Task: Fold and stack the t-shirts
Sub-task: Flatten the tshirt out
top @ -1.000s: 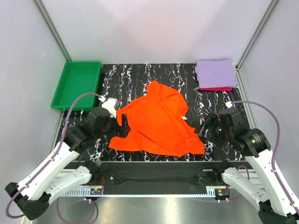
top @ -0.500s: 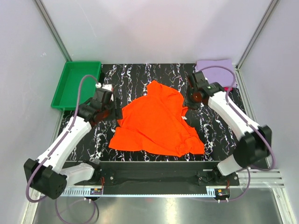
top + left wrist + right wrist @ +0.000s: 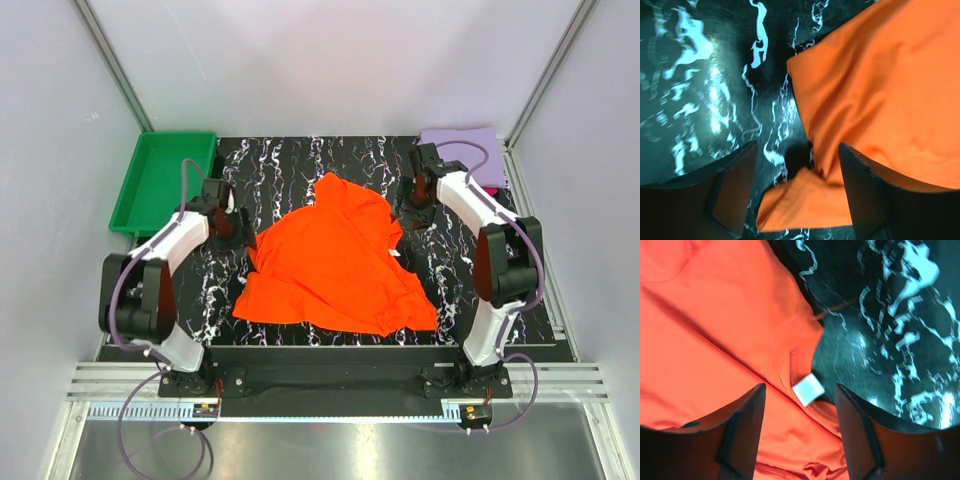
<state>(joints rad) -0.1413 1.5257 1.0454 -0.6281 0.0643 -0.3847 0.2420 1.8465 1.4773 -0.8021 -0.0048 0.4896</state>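
Note:
The large orange-red t-shirt (image 3: pixel 335 262) lies crumpled and spread in the middle of the black marbled table. A folded lavender t-shirt (image 3: pixel 465 148) sits at the back right corner. My left gripper (image 3: pixel 236 228) is at the orange shirt's left edge, open, its fingers either side of a folded cloth corner (image 3: pixel 805 200) on the table. My right gripper (image 3: pixel 410 212) is at the shirt's upper right edge, open over the collar, where a white label (image 3: pixel 808 389) shows between the fingers (image 3: pixel 747 427). Neither gripper pinches the cloth.
A green plastic tray (image 3: pixel 165 180) stands at the back left, just behind my left arm. Grey walls and metal posts close in the table on three sides. Bare marbled table (image 3: pixel 300 165) shows behind the orange shirt.
Both grippers have moved from the near half of the table out to the orange shirt's sides, the left to its left edge, the right to its collar. The shirt has not moved.

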